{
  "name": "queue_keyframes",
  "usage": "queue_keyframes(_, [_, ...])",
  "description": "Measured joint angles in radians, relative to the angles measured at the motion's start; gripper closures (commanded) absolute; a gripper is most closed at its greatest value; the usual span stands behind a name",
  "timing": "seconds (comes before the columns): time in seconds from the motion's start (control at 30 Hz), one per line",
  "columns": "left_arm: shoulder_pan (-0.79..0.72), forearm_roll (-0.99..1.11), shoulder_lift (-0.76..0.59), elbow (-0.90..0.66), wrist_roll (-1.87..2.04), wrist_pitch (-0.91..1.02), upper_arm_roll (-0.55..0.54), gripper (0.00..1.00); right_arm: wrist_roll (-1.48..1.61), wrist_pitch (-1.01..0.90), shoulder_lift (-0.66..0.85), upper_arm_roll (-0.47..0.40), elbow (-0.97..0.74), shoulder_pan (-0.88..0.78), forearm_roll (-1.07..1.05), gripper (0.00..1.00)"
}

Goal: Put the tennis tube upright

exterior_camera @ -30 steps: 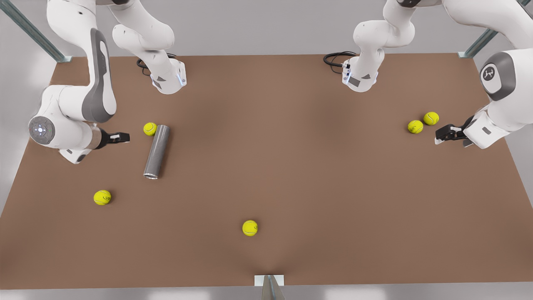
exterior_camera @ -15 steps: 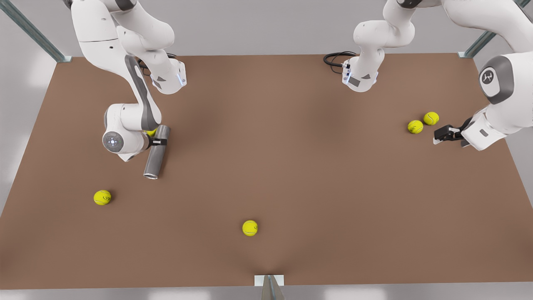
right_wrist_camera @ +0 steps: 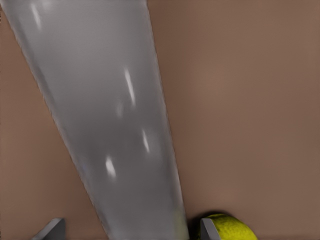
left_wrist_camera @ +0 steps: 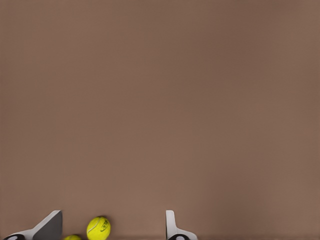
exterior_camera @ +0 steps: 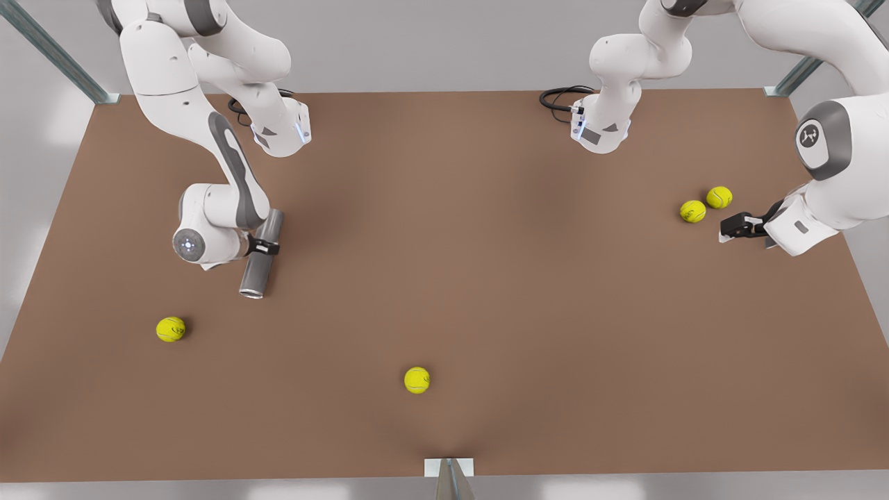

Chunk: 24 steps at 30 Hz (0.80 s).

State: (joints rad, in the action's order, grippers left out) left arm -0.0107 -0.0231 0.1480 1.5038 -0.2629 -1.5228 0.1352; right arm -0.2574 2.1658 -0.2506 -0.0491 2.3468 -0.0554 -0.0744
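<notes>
The tennis tube (exterior_camera: pixel 260 269) is a dark grey cylinder lying flat on the brown table (exterior_camera: pixel 486 278), on the front view's left, with its silvery rim at the near end. My right gripper (exterior_camera: pixel 267 245) is low over the tube's middle, open, one finger on each side. In the right wrist view the tube (right_wrist_camera: pixel 115 125) runs between the right gripper's (right_wrist_camera: pixel 131 225) fingertips (right_wrist_camera: pixel 52 227), with a gap on one side. My left gripper (exterior_camera: pixel 727 230) waits open at the front view's right, close to two tennis balls (exterior_camera: pixel 693 211). Nothing sits between the left gripper's (left_wrist_camera: pixel 112 215) fingers.
One tennis ball (right_wrist_camera: pixel 227 229) lies right beside the tube, next to a right fingertip. Two more balls (exterior_camera: pixel 171 328) (exterior_camera: pixel 417 380) lie nearer the front edge. The pair at the right includes a ball (exterior_camera: pixel 719 197) farther back. A ball (left_wrist_camera: pixel 98 227) shows by the left fingers.
The right arm swung in from the front view's left, brought its gripper over the tube, then slid slightly along it toward the rim end. The left gripper drifted slightly.
</notes>
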Motion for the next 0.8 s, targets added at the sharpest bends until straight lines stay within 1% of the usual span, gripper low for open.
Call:
queue_keyframes(0.33, [0.001, 0.0, 0.002, 0.005, -0.002, 0.005, 0.0, 0.0, 0.078, 0.008, -0.014, -0.001, -0.002, 0.009, 0.006, 0.0])
queue_keyframes(0.8, [0.0, 0.0, 0.005, 0.006, -0.003, 0.024, 0.0, 0.0, 0.177, 0.037, -0.112, 0.0, -0.012, 0.006, 0.003, 0.0])
